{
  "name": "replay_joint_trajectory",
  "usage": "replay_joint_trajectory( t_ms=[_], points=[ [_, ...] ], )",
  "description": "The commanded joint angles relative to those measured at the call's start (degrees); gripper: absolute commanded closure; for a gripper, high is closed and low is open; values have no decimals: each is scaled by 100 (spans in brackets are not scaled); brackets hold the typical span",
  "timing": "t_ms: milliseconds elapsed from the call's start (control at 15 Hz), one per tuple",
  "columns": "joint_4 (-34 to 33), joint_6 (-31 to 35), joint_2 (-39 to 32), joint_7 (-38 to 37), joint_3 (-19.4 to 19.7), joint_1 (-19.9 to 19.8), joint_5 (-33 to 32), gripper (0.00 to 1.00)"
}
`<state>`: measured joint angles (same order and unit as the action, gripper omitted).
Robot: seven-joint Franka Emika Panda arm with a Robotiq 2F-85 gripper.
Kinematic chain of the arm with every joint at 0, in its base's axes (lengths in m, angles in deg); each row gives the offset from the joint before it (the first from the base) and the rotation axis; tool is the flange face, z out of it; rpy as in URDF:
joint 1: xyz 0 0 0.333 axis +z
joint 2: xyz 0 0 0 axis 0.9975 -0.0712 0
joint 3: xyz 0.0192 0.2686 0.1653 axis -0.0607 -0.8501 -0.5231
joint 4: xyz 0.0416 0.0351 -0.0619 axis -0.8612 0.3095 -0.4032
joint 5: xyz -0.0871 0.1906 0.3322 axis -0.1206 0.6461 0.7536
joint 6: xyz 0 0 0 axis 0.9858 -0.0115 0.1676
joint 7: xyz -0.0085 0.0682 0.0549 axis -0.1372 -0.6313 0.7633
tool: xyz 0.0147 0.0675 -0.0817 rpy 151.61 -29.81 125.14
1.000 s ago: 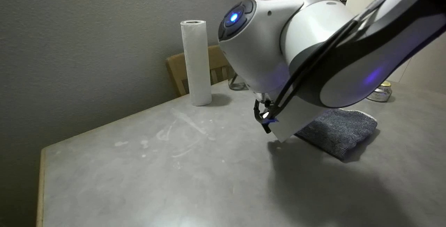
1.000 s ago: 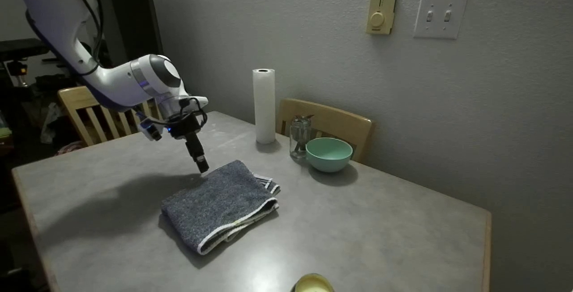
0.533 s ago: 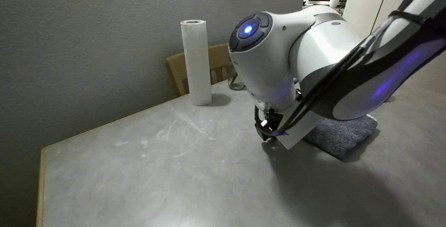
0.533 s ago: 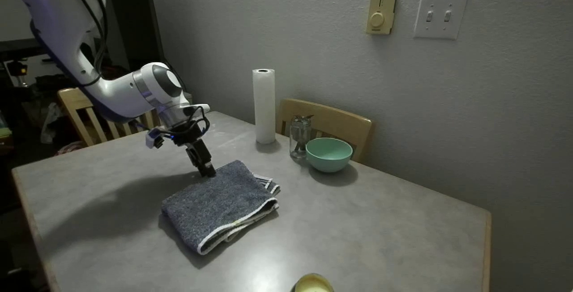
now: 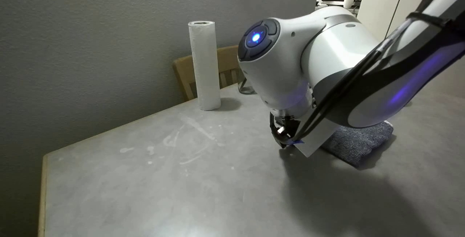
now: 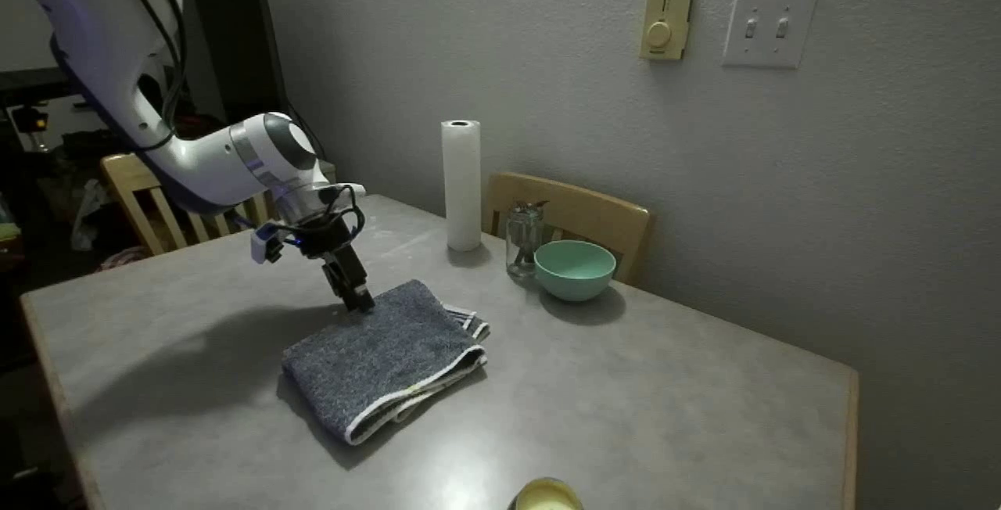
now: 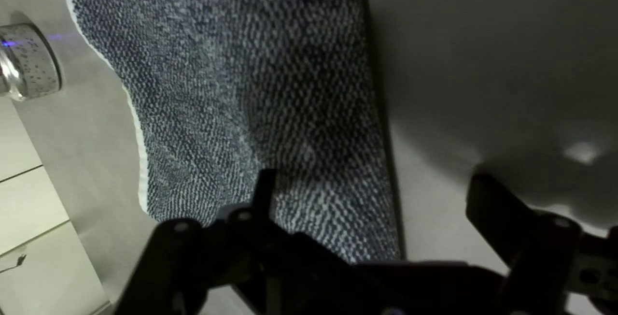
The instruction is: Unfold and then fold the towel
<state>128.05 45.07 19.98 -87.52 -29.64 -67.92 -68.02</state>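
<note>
The towel [image 6: 383,361], dark grey-blue with white-striped edges, lies folded in a flat stack on the table. Part of it [image 5: 358,146] is hidden behind the arm in an exterior view. My gripper [image 7: 374,179] is open and low at the towel's folded edge. In the wrist view one finger [image 7: 264,192] is over the towel [image 7: 309,88], while the opposite finger [image 7: 502,213] is off it, above bare table. The folded edge runs between them with nothing gripped. Whether a fingertip touches cloth or table, I cannot tell.
A tall white paper roll [image 6: 461,185] stands by the wall side of the table. Near it are a glass jar [image 6: 524,238] and a green bowl [image 6: 575,269]. A small jar [image 7: 34,61] sits past the towel's white edge. A chair [image 6: 594,201] backs onto the table.
My gripper has come down to the towel's edge over the last second, its fingers turning to straddle it. In the last half second it shifted only slightly. The towel has not moved.
</note>
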Motion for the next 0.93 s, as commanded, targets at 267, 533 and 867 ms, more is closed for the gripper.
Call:
replay_joint_trajectory(
  t_ms=[267, 533, 867],
  points=[
    [177, -374, 3, 62, 65, 15, -15, 26],
    [192, -248, 7, 16, 55, 0, -23, 53],
    [157, -188, -58, 17, 30, -41, 67, 88]
  ],
)
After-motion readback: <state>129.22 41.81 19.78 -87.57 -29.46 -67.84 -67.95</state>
